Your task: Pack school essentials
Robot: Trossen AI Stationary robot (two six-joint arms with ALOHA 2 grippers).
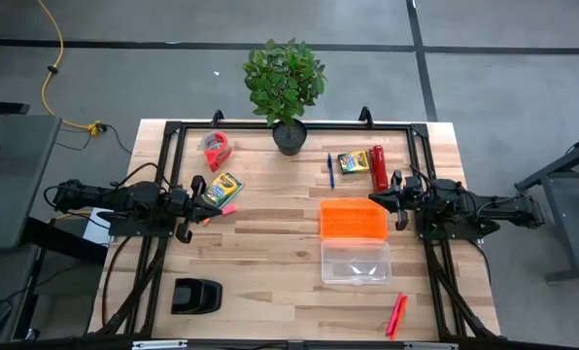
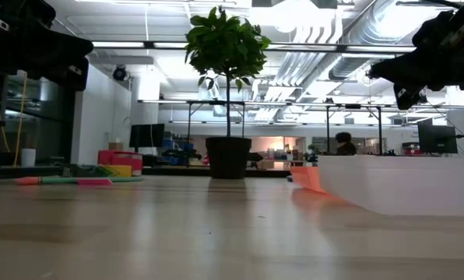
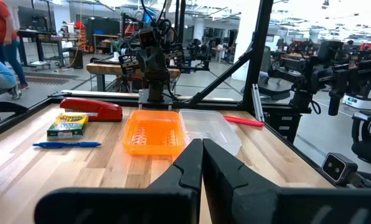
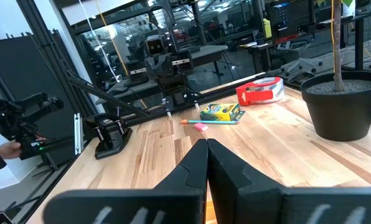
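1. High view: my left gripper (image 1: 194,206) hung over the table's left side, jaws closed on nothing; just beside it lay 1 crayon box (image 1: 223,189), with a tiny pink eraser (image 1: 228,208) close by; my right gripper (image 1: 387,201) hung at the right side, jaws also closed and empty, next to the orange tray (image 1: 354,220); a clear lid (image 1: 356,262) lay just below that tray in the picture; a 2nd crayon box (image 1: 353,161) sat between the blue pen (image 1: 330,169) and a red stapler (image 1: 378,168); the markers (image 1: 396,315) lay near the table's near right corner, well apart from the rest; a red tape roll (image 1: 216,149) and a potted plant (image 1: 286,89) stood toward the far edge; a black object (image 1: 196,296) sat at the near left.

2. Low view: the plant stood mid-table; the tray's orange corner showed beside the pale lid; I could not tell my jaws' state here.

3. Left wrist view: my 2 fingers (image 3: 188,168) met, pressed together, with nothing between; beyond them sat the tray, lid, pen and crayon box.

4. Right wrist view: my fingers (image 4: 198,165) were likewise shut and empty; the other crayon box, eraser and tape roll lay beyond.
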